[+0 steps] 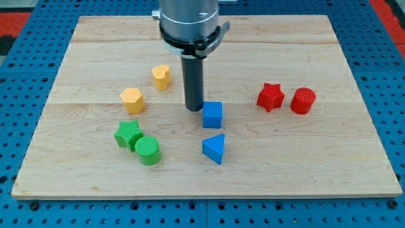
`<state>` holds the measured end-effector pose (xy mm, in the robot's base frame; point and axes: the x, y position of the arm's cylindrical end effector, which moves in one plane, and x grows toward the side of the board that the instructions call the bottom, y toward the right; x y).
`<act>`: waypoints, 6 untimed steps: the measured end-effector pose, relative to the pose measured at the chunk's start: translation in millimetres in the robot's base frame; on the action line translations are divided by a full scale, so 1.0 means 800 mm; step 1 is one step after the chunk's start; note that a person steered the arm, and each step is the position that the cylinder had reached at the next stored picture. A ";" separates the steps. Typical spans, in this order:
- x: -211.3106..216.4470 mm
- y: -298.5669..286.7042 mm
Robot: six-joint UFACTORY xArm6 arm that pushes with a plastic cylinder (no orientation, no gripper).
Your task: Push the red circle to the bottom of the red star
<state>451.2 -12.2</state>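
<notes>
Here you see the red circle (303,101), a squat ribbed plastic cylinder standing on end, axis upright, just right of the red star (270,97) at the wooden board's (329,158) right side. There's no pincer to report: my tip (193,109) sits just left of the blue cube (212,114).

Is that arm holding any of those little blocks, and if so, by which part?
Nothing is held. The arm ends in a plain rod with no pincer; my tip rests on the board just left of the blue cube, far from the red circle.
</notes>
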 end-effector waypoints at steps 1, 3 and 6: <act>-0.017 -0.029; -0.122 0.032; -0.103 0.327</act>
<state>368.6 249.5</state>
